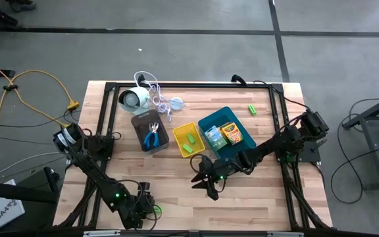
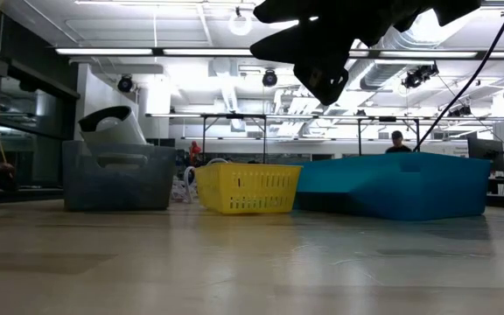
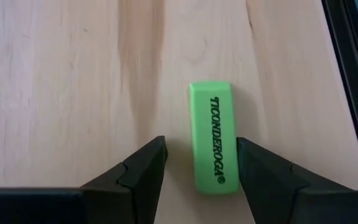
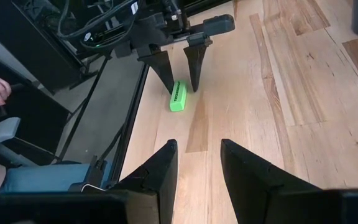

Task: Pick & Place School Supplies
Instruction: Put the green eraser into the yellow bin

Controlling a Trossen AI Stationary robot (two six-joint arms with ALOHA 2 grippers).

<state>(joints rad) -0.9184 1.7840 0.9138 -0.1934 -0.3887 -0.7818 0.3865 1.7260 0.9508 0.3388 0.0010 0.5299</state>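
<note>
Both fingers of the spread left pincer [image 3: 199,163] straddle a green eraser [image 3: 213,137]; right pincer [image 4: 199,163] parted, empty

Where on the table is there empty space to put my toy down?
The widest bare wood is the table's front part, between the two arms. There is also room past the blue tray, around a lone green eraser. The middle is crowded with the grey, yellow and blue trays in a row.
</note>
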